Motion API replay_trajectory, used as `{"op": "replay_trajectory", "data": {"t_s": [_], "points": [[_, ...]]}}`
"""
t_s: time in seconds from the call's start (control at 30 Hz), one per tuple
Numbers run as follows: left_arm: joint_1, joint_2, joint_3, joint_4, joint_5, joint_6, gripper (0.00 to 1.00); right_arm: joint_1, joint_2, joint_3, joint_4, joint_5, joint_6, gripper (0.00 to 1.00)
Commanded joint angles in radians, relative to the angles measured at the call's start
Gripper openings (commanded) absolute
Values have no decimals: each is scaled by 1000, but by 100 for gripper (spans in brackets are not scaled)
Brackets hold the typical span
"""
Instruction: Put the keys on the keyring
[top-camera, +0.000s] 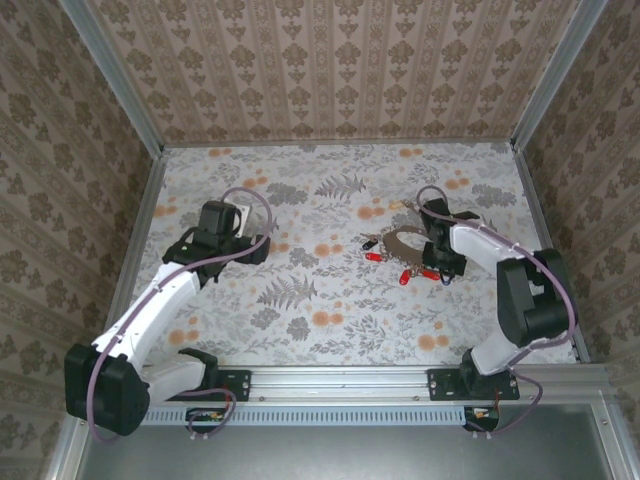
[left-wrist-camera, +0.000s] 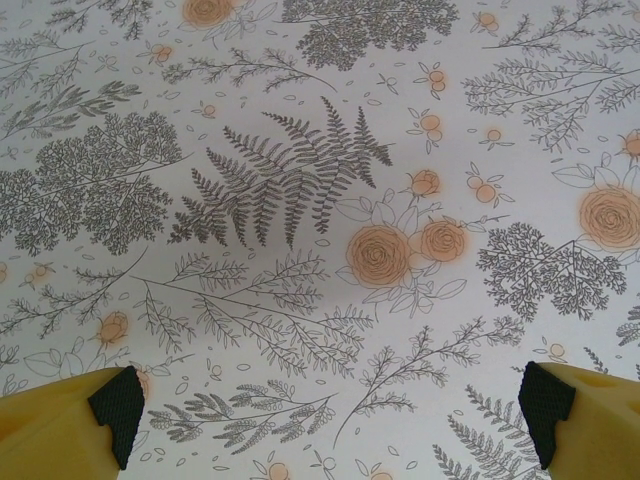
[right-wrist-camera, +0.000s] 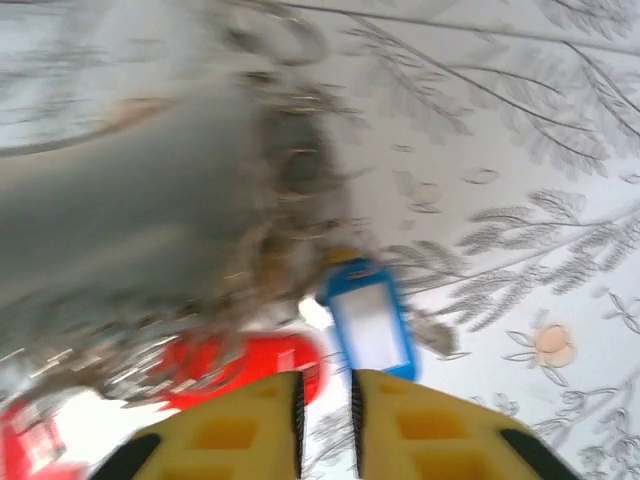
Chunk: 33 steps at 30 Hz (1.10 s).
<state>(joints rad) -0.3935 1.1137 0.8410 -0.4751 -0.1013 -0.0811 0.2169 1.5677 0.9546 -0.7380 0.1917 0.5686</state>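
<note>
- Right claw (right-wrist-camera: 325, 412): jaws nearly together with a narrow slit between them; nothing is seen in the slit, though blur hides whether something thin is pinched
- Blue head (right-wrist-camera: 365, 322) of one of the keys: just ahead of the right fingertip, its long axis running away from the claw and tilted slightly left
- Red head (right-wrist-camera: 250, 362): just ahead of the left fingertip, lying crosswise to the claw
- Keyring (top-camera: 400, 237): beyond the keys (top-camera: 405, 277) from the right claw, a broad-banded grey-brown loop flat on the worktop (left-wrist-camera: 300, 300); judged the target the keys must be fed toward, so the coming move runs forward and leftward
- Left claw (left-wrist-camera: 330, 412): jaws spread wide, holding nothing, over bare worktop and well apart from the cluster; the right arm is clearly the nearer
</note>
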Motion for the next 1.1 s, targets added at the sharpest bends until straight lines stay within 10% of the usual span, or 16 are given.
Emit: {"op": "replay_trajectory", "data": {"t_s": [0.0,0.17,0.67,1.07], "points": [[-9,0,21,-15,-20,26,100,95,-40,39,27,-136,-80,30],[-18,3,23,-17,-35,37,100,253,65,72,32,-149,-114,30],[-85,9,25,-34,-75,64,100,256,252,142,-112,37,131,0],[-120,29,35,-46,-83,75,100,90,137,16,-146,-3,215,0]]}}
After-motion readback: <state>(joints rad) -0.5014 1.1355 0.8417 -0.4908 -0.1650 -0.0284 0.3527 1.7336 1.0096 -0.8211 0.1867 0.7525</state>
